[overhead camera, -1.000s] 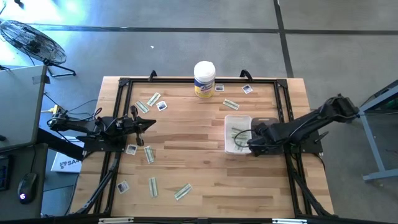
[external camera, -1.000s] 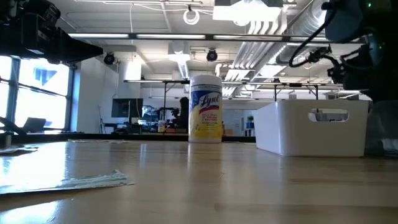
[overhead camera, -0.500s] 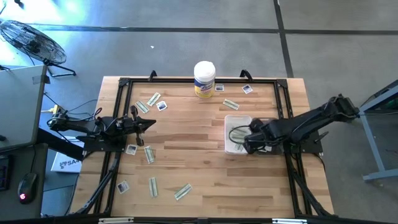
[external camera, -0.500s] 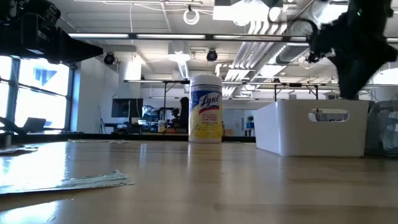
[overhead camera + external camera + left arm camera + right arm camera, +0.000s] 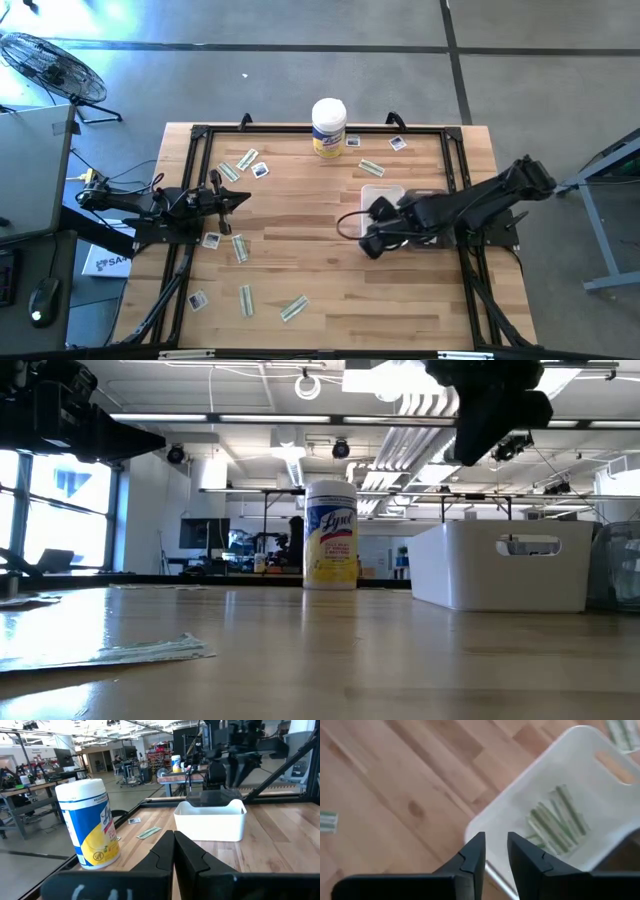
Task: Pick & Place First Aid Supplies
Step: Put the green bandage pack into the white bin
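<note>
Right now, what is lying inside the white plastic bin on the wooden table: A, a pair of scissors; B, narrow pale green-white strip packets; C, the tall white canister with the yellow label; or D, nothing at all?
B: the right wrist view shows several narrow pale green-white strip packets lying on the floor of the white plastic bin, just past the right gripper.

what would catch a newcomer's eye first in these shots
Probably the right gripper hanging just off the white bin's table-centre side; the bin, right of centre, holds a small pile of green-white strips. Next, the tall Lysol wipes canister at the table's far edge. More strip packets and small white square packets lie scattered on the left, around the parked left gripper.
</note>
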### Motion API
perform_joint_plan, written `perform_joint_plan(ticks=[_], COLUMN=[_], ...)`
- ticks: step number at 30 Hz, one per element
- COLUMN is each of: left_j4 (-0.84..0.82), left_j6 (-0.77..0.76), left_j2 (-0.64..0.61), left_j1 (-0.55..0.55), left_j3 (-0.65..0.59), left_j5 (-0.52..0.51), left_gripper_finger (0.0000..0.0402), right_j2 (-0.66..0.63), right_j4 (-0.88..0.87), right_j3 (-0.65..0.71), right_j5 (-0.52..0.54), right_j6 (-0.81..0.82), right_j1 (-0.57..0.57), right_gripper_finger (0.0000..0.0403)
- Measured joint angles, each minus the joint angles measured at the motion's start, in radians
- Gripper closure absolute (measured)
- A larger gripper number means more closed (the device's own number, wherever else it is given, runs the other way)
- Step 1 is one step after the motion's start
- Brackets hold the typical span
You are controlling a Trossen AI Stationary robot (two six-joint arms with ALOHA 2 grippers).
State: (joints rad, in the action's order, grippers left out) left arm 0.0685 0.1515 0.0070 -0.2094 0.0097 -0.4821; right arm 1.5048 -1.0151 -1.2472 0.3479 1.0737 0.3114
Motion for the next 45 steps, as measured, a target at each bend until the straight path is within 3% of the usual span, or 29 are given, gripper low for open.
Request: perform_joint_plan(ticks=[6, 14, 24, 30, 36, 41, 45], left_j4=[0.0, 0.0, 0.0, 0.0, 0.0, 0.0, 0.0], left_j6=[0.0, 0.0, 0.0, 0.0, 0.0, 0.0, 0.0], left_j2=[0.0, 0.0, 0.0, 0.0, 0.0, 0.0, 0.0], left_j1=[0.0, 0.0, 0.0, 0.0, 0.0, 0.0, 0.0], left_j3=[0.0, 0.0, 0.0, 0.0, 0.0, 0.0, 0.0], left_j5=[0.0, 0.0, 0.0, 0.0, 0.0, 0.0, 0.0], left_gripper_finger=[0.0401, 0.0401, 0.0401, 0.0401, 0.0401, 0.0401, 0.0401], right_j2=[0.068, 0.186, 0.445, 0.627, 0.767, 0.803, 0.806], right_j4=[0.176, 0.615, 1.138, 1.13, 0.865, 0.787, 0.791], right_j3=[-0.034, -0.032, -0.046, -0.21, -0.395, -0.404, -0.372], right_j5=[-0.04, 0.033, -0.025, -0.036, 0.015, 0.058, 0.041], right_j6=[-0.09, -0.333, -0.547, -0.601, -0.595, -0.482, -0.523], right_j1=[-0.001, 0.036, 0.129, 0.179, 0.188, 0.178, 0.181], right_gripper_finger=[0.0329, 0.033, 0.033, 0.033, 0.033, 0.033, 0.033])
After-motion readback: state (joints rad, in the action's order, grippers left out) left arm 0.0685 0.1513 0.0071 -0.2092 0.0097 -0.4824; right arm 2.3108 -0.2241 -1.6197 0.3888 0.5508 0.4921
